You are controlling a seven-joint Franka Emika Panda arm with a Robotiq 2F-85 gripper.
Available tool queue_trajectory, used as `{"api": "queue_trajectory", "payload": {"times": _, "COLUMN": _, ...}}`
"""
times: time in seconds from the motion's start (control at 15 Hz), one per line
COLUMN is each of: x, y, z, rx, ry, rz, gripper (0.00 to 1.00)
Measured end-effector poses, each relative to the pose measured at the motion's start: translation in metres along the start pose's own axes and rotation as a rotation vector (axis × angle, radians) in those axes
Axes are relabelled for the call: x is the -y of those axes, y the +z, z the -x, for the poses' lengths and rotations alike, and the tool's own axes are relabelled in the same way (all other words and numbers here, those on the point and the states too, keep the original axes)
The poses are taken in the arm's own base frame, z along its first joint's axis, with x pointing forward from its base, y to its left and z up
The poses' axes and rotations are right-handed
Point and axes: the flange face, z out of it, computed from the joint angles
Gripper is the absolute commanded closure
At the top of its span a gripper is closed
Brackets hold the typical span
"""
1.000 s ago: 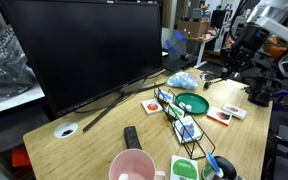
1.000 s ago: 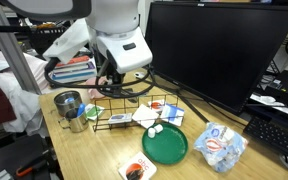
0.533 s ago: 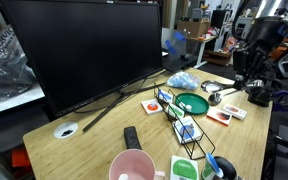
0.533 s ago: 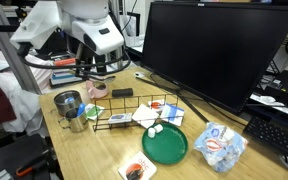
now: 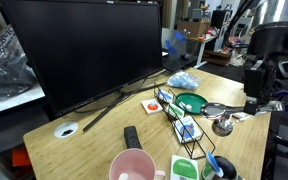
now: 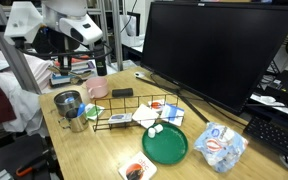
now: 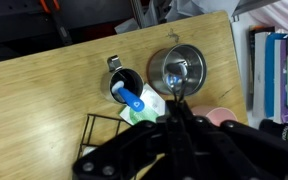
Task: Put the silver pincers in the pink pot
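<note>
My gripper [image 5: 252, 103] is shut on the silver pincers [image 5: 222, 115] and holds them in the air over the table's right side, with the scoop tips hanging to the left. In the wrist view the dark fingers [image 7: 179, 125] fill the bottom centre. A thin silver arm of the pincers [image 7: 181, 95] sticks out over a steel cup [image 7: 176, 68]. The pink pot [image 7: 222, 117] peeks out just right of the fingers. It stands at the table's near end in an exterior view [image 5: 132, 166], and near the arm in an exterior view [image 6: 97, 90].
A black wire rack [image 5: 184, 125] with packets runs down the table beside the flat green dish [image 5: 191, 102]. A flat green-and-white packet lies next to the pink pot. A steel mug holding a blue tool [image 7: 126, 88] and the steel cup [image 6: 68, 102] stand close by. A large monitor [image 5: 84, 50] stands behind.
My gripper has carried the pincers from the far end of the table, along its side, towards the end with the cups.
</note>
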Motion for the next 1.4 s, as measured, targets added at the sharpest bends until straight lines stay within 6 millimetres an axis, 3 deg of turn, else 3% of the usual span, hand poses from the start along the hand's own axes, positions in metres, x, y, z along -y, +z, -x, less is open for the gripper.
{"api": "queue_trajectory", "payload": {"times": 0.73, "x": 0.002, "y": 0.002, "z": 0.0, "rx": 0.001, "ry": -0.005, "rz": 0.001, "gripper": 0.99}}
{"api": "queue_trajectory", "payload": {"times": 1.07, "x": 0.035, "y": 0.003, "z": -0.014, "rx": 0.015, "ry": -0.07, "rz": -0.051, "gripper": 0.99}}
{"api": "queue_trajectory", "payload": {"times": 1.4, "x": 0.073, "y": 0.033, "z": -0.046, "rx": 0.091, "ry": -0.163, "rz": -0.098, "gripper": 0.99}}
